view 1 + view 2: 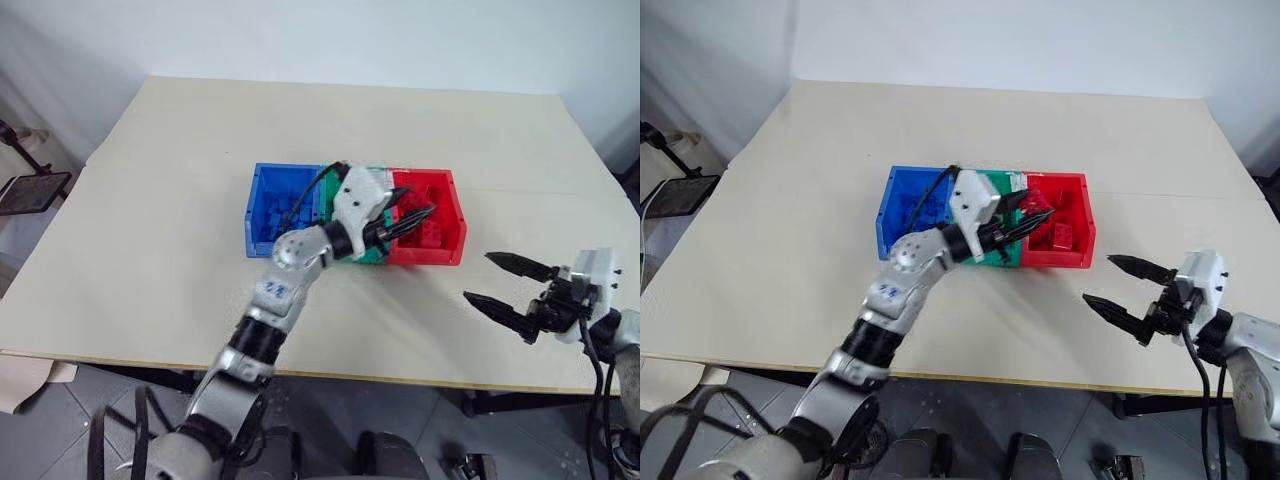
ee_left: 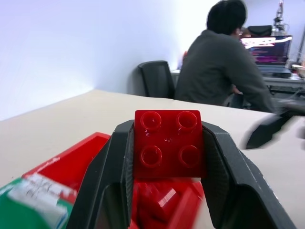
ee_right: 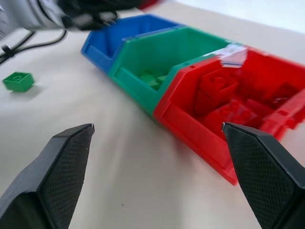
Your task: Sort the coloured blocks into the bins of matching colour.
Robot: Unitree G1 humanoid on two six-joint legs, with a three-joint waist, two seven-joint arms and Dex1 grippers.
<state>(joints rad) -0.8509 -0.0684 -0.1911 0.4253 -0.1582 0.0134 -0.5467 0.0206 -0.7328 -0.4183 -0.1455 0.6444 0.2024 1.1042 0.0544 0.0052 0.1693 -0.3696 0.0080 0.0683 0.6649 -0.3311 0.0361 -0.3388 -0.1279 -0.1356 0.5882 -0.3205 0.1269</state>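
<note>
**Red brick held over the bins, release pending**

A small red studded plastic brick [image 2: 167, 143] is clamped between the two black fingers of the left gripper [image 1: 412, 218], studs facing the wrist camera, the jaws closed narrowly on its sides. The gripper is poised above the row of three joined open-top plastic bins, its tips at the near edge of the red bin [image 1: 457, 232], with the green bin [image 3: 157, 62] partly hidden beneath the wrist and the blue bin [image 1: 262, 215] behind it. Several red bricks [image 3: 224, 98] are already heaped in the red bin just below and ahead of the fingertips. The right gripper [image 1: 507, 290] is held empty, jaws spread wide, well apart from the bins on the cream tabletop [image 1: 150, 200]. One small green studded brick [image 3: 18, 81] is left on the table, on the near side of the bins.

The drop is judged to be the risk: released this close to the dividing wall, the brick could glance off the rim or the heaped bricks and tumble into the green bin or onto the table. A little more reach over the red bin would likely be needed first.
</note>
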